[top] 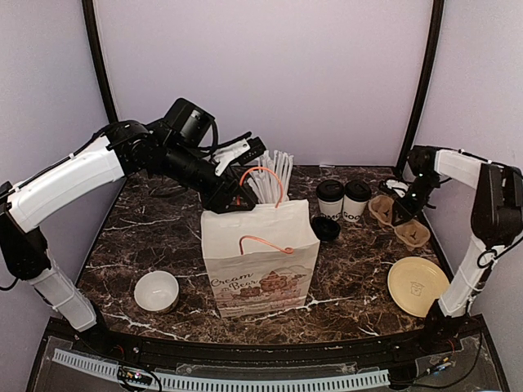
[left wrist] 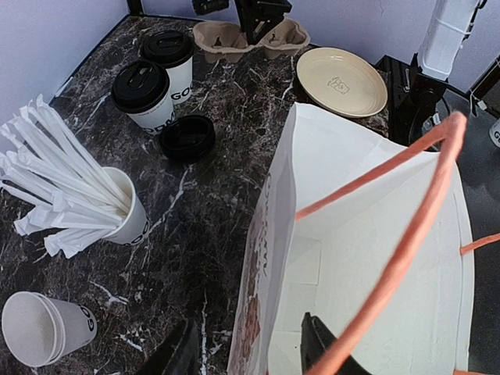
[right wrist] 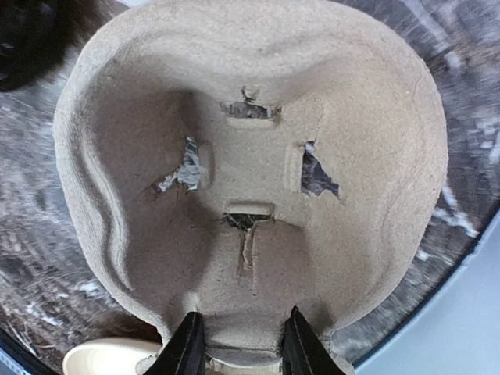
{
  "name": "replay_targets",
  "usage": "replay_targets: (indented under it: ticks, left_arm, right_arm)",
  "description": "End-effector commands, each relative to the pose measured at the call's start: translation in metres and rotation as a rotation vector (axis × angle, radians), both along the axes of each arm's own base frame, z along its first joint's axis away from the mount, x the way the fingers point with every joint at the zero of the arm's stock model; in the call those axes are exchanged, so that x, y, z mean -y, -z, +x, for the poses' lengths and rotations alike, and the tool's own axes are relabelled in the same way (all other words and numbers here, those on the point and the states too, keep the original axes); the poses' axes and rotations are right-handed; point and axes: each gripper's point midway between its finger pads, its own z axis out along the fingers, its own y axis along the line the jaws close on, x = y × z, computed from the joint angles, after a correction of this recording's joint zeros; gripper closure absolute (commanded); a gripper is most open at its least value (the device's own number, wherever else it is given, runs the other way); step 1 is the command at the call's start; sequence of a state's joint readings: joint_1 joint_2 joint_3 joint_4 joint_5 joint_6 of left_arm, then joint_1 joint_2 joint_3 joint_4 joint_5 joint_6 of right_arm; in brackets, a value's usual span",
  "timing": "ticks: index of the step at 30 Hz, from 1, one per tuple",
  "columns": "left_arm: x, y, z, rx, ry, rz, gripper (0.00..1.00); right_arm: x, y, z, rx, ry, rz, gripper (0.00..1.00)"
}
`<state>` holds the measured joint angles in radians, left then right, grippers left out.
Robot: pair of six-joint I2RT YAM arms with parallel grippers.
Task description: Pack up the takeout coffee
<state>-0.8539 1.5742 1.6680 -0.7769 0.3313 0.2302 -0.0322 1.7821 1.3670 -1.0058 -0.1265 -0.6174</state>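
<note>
The takeout coffee, two white cups with black lids [top: 330,198] [top: 356,200], stands upright on the marble right of the paper bag [top: 260,261]; the pair also shows in the left wrist view [left wrist: 144,98] [left wrist: 170,58]. My left gripper [top: 237,200] is at the bag's back top edge, open, one finger outside and one inside the bag wall [left wrist: 248,355]. My right gripper [top: 403,214] is down on the brown pulp cup carrier [top: 413,234], its fingers closed on the narrow middle [right wrist: 243,348] of the carrier [right wrist: 250,101].
A loose black lid [top: 325,228] lies in front of the cups. A cup of white straws [top: 274,175] stands behind the bag. A white bowl [top: 156,291] sits front left, a yellow plate [top: 417,286] front right. Stacked empty cups [left wrist: 43,328] stand upright.
</note>
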Motion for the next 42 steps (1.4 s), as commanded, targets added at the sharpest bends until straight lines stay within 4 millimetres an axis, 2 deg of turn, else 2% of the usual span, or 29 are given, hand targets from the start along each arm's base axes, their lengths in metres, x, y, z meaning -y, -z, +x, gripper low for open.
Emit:
replay_targets:
  ticks: [1, 7, 13, 16, 24, 27, 31, 37, 42]
  left_arm:
    - [-0.008, -0.026, 0.001, 0.079, -0.012, -0.027, 0.53]
    - [-0.015, -0.029, 0.012, 0.096, -0.050, -0.007, 0.48]
    - [-0.022, -0.041, 0.019, 0.082, -0.063, -0.040, 0.46]
    - [-0.020, -0.044, 0.020, 0.062, -0.055, -0.071, 0.48]
    - [-0.014, -0.037, 0.028, 0.001, -0.071, -0.096, 0.57]
    - [-0.013, -0.039, 0.028, -0.007, -0.076, -0.107, 0.57]
    - [-0.011, -0.047, 0.026, -0.008, -0.068, -0.142, 0.59]
    - [-0.009, -0.043, 0.028, -0.017, -0.064, -0.139, 0.67]
    - [-0.009, -0.040, 0.028, -0.023, -0.051, -0.146, 0.84]
  right_arm:
    - [-0.017, -0.084, 0.003, 0.185, -0.017, 0.081, 0.73]
    - [-0.068, -0.186, -0.014, 0.386, -0.145, 0.339, 0.72]
    - [-0.153, -0.284, -0.055, 0.543, -0.435, 0.570, 0.71]
    - [-0.185, -0.320, -0.079, 0.589, -0.583, 0.702, 0.71]
    - [-0.248, -0.385, -0.122, 0.696, -0.876, 0.951, 0.70]
    - [-0.269, -0.397, -0.140, 0.705, -0.959, 1.031, 0.70]
    - [-0.296, -0.398, -0.153, 0.635, -1.035, 1.116, 0.70]
    - [-0.339, -0.373, -0.175, 0.512, -1.135, 1.141, 0.70]
    - [-0.366, -0.350, -0.194, 0.460, -1.202, 1.096, 0.70]
